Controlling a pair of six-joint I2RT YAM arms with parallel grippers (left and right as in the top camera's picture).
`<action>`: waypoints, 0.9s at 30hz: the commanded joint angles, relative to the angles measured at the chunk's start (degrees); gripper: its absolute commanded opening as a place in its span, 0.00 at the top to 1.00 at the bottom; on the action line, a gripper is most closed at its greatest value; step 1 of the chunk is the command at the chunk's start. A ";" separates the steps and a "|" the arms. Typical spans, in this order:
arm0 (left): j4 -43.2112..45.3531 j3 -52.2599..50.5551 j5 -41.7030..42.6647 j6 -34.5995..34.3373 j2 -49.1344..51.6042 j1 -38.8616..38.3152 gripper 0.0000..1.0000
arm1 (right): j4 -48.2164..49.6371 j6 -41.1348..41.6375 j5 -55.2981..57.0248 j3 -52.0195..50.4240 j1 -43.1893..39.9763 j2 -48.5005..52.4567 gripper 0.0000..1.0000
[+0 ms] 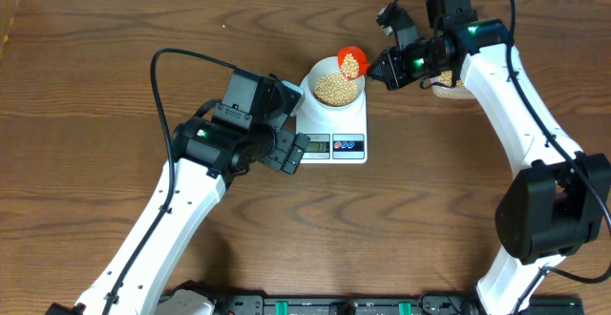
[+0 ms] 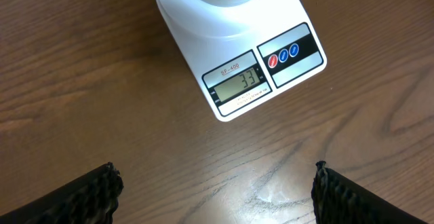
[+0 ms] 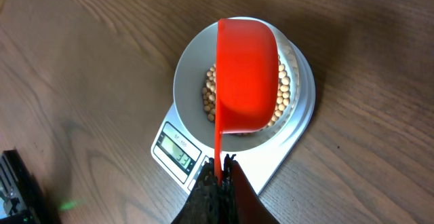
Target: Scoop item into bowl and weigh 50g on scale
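Observation:
The white bowl (image 1: 334, 94) sits on the white scale (image 1: 355, 126) and holds tan-yellow beans (image 1: 332, 88). The bowl (image 3: 192, 81) and beans (image 3: 282, 96) also show in the right wrist view. The scale display (image 2: 239, 83) reads 33. My right gripper (image 1: 382, 67) is shut on the handle of an orange scoop (image 1: 351, 62), tilted over the bowl's far rim with beans in it. In the right wrist view the scoop (image 3: 245, 75) covers most of the bowl. My left gripper (image 2: 215, 190) is open and empty over bare table to the left of the scale (image 2: 298, 20).
A light object (image 1: 449, 89) lies partly hidden behind the right arm at the back right. The left arm's body (image 1: 234, 129) sits just left of the scale. The table's far edge runs along the top.

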 commanded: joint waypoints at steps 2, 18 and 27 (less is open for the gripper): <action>-0.13 -0.20 -0.55 0.11 0.31 0.20 0.08 | -0.04 -1.03 -0.07 1.01 -0.09 -1.07 0.99; -0.13 -0.20 -0.52 0.11 0.31 0.20 0.08 | -0.04 -1.68 -0.07 1.01 0.87 -1.07 0.99; -0.13 -0.20 -0.55 0.11 0.31 0.20 0.08 | -0.07 -2.10 -0.04 1.01 1.05 -1.05 0.99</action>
